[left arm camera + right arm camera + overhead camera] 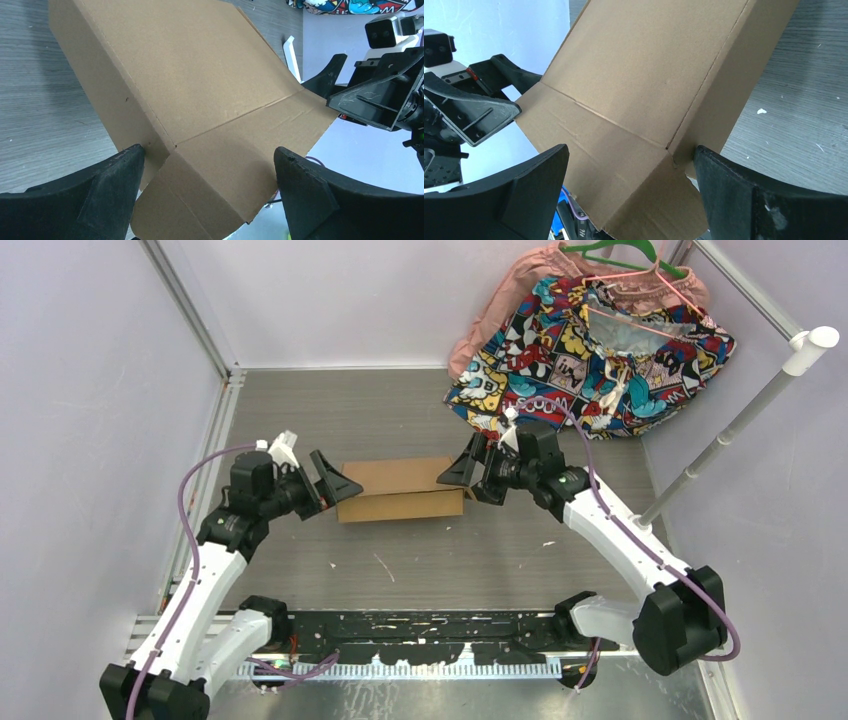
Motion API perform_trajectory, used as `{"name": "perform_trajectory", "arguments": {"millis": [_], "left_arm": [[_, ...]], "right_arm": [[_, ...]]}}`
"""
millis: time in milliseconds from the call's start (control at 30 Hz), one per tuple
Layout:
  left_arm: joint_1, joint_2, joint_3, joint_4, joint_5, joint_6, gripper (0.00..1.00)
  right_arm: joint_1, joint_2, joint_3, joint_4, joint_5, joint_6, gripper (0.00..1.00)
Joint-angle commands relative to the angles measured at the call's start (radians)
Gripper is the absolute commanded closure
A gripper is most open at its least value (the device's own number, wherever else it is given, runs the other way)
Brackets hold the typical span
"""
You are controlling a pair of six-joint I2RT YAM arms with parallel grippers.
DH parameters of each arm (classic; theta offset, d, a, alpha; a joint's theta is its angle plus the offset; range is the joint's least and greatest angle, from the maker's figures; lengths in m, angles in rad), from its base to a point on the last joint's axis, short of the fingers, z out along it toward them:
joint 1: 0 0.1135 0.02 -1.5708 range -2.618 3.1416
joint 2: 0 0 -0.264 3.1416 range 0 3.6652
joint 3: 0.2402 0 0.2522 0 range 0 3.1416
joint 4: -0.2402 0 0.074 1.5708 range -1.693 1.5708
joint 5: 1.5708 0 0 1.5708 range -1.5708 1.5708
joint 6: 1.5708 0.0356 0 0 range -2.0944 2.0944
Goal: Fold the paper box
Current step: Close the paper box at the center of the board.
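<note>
Near edge: black mounting rail (pixel 430 625) w/ both arm bases. White-and-black arms w/ purple cables (pixel 188 530) reach in twd table ctr.

L gripper (pixel 207 157): matte black wedge-shaped plastic fingers (pixel 100 190) spread wide, one each side of the box flap's L end. One tip sits right at the side-wall corner; contact can't tell. R gripper (pixel 631 155): same build, fingers (pixel 744 195) wide apart astride the opposite end, one tip just beside the side wall. Nothing clamped.

Btwn them, mid-table: the paper box (pixel 400 490), plain brown corrugated cardboard, unprinted, shallow rectangular shape, long axis L–R.
- Broad flat top panel, narrow side wall folded down at each end.
- Straight scored crease along one long side, w/ a long flap beyond it.
- Short slit where crease meets wall.
- Surface matte, faint ribbing, a few small dents.

Table (pixel 300 420): grey, fine parallel grain, small white flecks. Far R corner: multicolour comic-print cloth (pixel 600 350) hanging over a pink garment (pixel 485 320). White tube pole (pixel 745 415) slants at R.
</note>
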Motion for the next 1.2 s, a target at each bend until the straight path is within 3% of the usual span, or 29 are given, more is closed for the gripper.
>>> {"name": "perform_trajectory", "arguments": {"millis": [0, 1167], "left_arm": [[-0.011, 0.007, 0.053, 0.004, 0.118, -0.025, 0.00], [-0.011, 0.215, 0.224, -0.108, 0.277, -0.094, 0.00]], "right_arm": [[0.014, 0.001, 0.077, 0.052, -0.106, 0.058, 0.00], [0.013, 0.102, 0.216, -0.165, -0.164, 0.061, 0.00]]}}
